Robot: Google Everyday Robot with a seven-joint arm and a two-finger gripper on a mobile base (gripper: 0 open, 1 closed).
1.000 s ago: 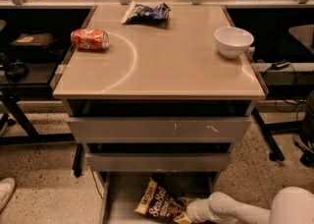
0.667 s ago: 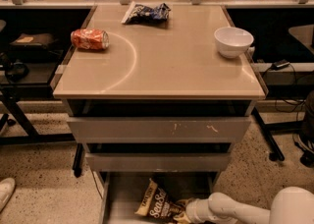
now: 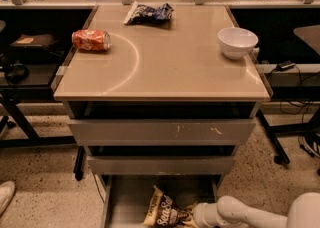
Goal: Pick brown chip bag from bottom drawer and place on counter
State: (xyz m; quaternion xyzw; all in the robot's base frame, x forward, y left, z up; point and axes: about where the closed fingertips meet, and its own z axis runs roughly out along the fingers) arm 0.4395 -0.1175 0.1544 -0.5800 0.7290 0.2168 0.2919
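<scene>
The brown chip bag lies in the open bottom drawer, tilted, with its white "Sea Salt" script showing. My gripper is at the bag's right edge, low inside the drawer, on the end of my white arm, which reaches in from the lower right. The gripper touches or overlaps the bag's right end. The beige counter with its faint white curved line tops the drawer unit.
On the counter are a red soda can lying at the left, a dark blue and white bag at the back, and a white bowl at the right. Two wider grey drawers stick out above the bottom one. Black table legs stand on both sides.
</scene>
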